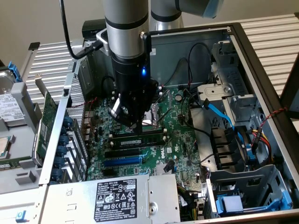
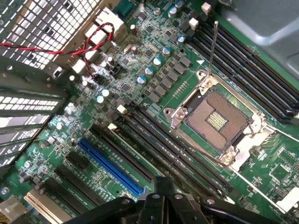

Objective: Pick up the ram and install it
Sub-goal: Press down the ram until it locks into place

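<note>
Green ram lies seated in a slot just below the gripper. Its fingers are closed, holding nothing, seemingly positioned to press it home.

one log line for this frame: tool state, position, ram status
tool: shut | position: low over motherboard, by CPU socket | ram: in slot beneath tool, seating unclear

The exterior view is looking down from high and a little way off into the open grey metal computer case, taking in much of the green motherboard. The wrist view is sitting close over that motherboard, facing down at a slant. Both views are sharing the square silver processor socket and the long blue expansion slot.
</note>
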